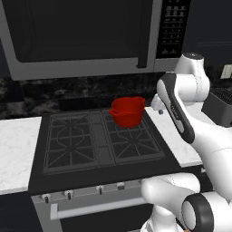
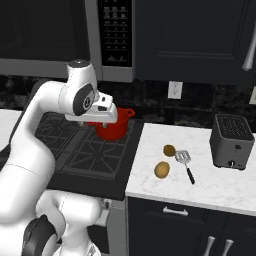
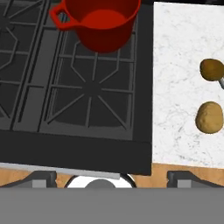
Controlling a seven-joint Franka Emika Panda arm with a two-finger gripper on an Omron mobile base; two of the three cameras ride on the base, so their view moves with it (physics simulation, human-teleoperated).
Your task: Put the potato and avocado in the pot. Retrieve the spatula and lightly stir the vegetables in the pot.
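Simulated kitchen, stove and adjoining white marble tabletop (image 2: 210, 187). The red pot (image 1: 128, 111) stands on the rear right burner of the black stove (image 1: 97, 142), its rim toward the backsplash and its small loop handle showing at upper left in the hand view. The pot interior appears empty.

On the tabletop to the right of the stove lie three items close together. The potato (image 2: 161, 170), a pale tan lump, is nearest the front edge. The avocado (image 2: 169, 150), darker and browner, lies just behind it. The spatula (image 2: 185, 165) rests beside both, its slotted light head next to the avocado and its dark handle pointing toward the front edge.

The hand (image 2: 106, 116) hangs at the end of the white arm, above the stove and just in front of the pot in the right base view. Its fingers are spread wide and hold nothing. In the hand view the potato and avocado sit at the right margin, well off to the side of the hand, with the pot at top centre.

A grey toaster (image 2: 231, 142) stands farther right on the tabletop. A microwave (image 1: 81, 36) is mounted above the stove.
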